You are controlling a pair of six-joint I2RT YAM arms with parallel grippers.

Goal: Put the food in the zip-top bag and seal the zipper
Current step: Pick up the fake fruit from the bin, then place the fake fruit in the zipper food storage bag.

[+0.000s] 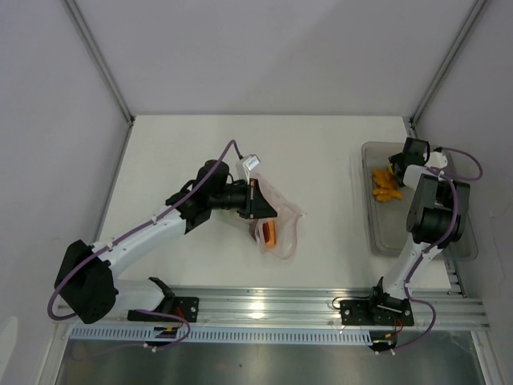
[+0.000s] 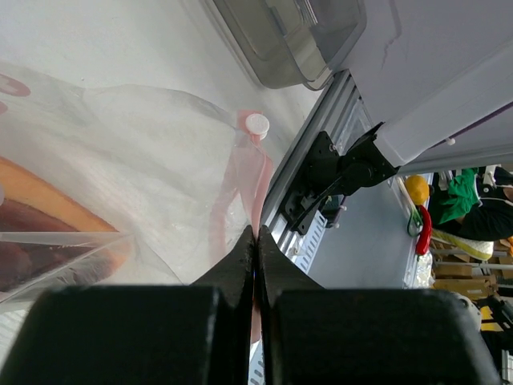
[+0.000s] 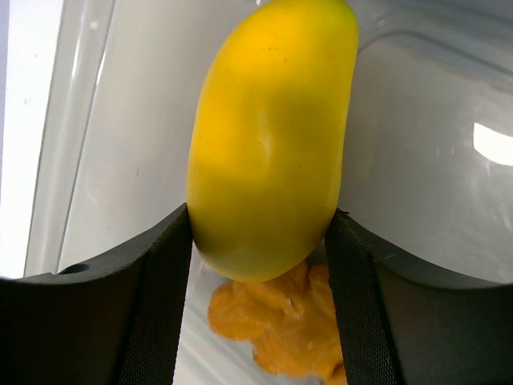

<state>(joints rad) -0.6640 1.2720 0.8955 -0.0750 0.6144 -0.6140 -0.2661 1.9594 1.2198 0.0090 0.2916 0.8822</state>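
Note:
The clear zip-top bag (image 1: pixel 282 218) lies at mid-table with orange and reddish-brown food (image 1: pixel 270 234) inside. My left gripper (image 1: pixel 256 200) is shut on its pink-red zipper strip (image 2: pixel 240 172), pinching it at the jaw tips (image 2: pixel 256 234). A white slider (image 2: pixel 257 123) sits on the strip beyond them. The bag's food shows at the left of the left wrist view (image 2: pixel 40 212). My right gripper (image 1: pixel 398 160) is down in the grey-clear tray (image 1: pixel 417 241), both fingers pressed against a yellow oval piece (image 3: pixel 268 136). An orange piece (image 3: pixel 280 333) lies beneath it.
Orange food lies in the tray at the far right. The tray's corner (image 2: pixel 280 40) shows beyond the bag in the left wrist view. The aluminium rail (image 1: pixel 280 305) runs along the near edge.

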